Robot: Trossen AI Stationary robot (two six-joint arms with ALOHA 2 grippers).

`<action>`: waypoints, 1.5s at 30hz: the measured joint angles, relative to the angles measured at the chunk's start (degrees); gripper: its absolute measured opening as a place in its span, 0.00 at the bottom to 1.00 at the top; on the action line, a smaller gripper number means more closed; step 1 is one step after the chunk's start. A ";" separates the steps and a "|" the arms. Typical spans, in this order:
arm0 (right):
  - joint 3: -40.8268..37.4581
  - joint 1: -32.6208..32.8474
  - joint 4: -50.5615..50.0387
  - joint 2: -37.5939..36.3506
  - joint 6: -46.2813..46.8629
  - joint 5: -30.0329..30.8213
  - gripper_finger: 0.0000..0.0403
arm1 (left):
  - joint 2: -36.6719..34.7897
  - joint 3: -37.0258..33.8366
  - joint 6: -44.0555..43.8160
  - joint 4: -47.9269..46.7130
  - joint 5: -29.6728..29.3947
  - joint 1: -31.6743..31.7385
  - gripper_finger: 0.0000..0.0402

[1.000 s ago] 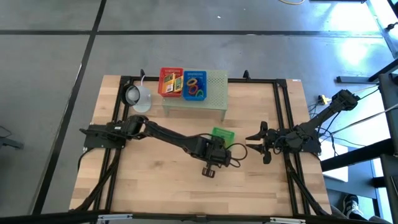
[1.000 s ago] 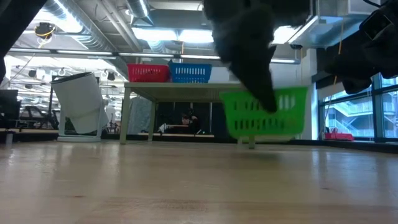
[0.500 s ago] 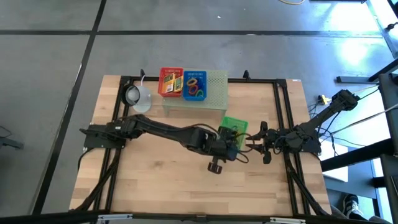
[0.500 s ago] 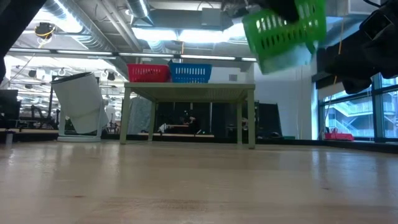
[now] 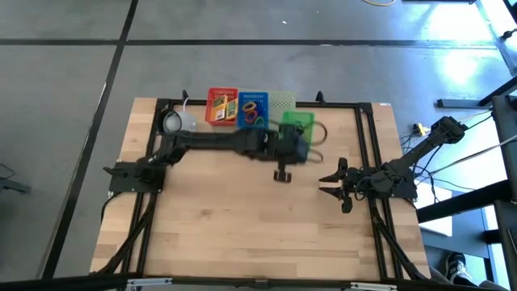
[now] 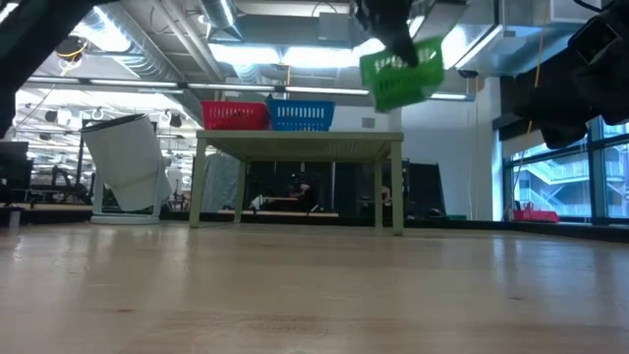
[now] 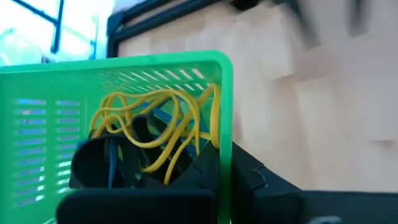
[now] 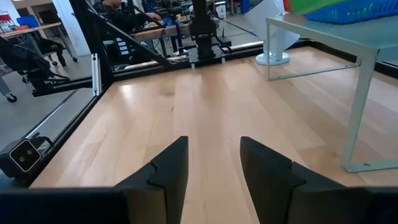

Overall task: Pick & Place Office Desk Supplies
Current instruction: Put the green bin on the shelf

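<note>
My left gripper [image 5: 294, 137] is shut on a small green slatted basket [image 5: 297, 121], held in the air over the right end of the pale green perforated stand [image 5: 283, 103]. In the low view the basket [image 6: 401, 71] hangs tilted above the stand's top [image 6: 295, 139]. The left wrist view shows yellow loops [image 7: 155, 121] and dark clips [image 7: 93, 165] inside it. A red basket [image 5: 222, 106] and a blue basket [image 5: 252, 111] with coloured loops stand on the stand's top. My right gripper [image 5: 333, 184] waits open, raised over the table's right side. My left gripper holds the green basket by its near wall [image 7: 225, 180], coming at it slanting downward from the table's left side. The gripper's own body hides the place of contact. The basket is lifted clear of both table and stand and tips to one side.
A white tilted object [image 5: 178, 123] stands at the far left beside the stand. Black frame rails [image 5: 367, 153] run along the table's sides. Bare wood [image 5: 242, 218] fills the middle and near part of the table.
My left gripper has carried the green basket up off the table, first toward the right, then toward the far edge. The basket, which rested on the table's middle, now hangs tilted above the stand's right end.
</note>
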 joint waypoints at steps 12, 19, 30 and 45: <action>0.00 -0.02 -0.02 0.00 -0.01 0.00 0.36 | 0.00 0.00 -2.83 -3.23 7.70 11.98 0.01; 0.00 0.00 -0.02 0.00 0.01 0.00 0.36 | 0.02 0.00 -2.96 -3.61 12.14 14.72 0.01; 0.00 -0.01 -0.02 0.00 0.01 0.00 0.36 | 0.07 -0.02 -2.37 -4.62 14.24 15.36 0.01; 0.00 -0.02 -0.04 0.00 0.01 0.00 0.36 | 1.78 -0.11 -1.03 -3.96 13.16 15.36 0.01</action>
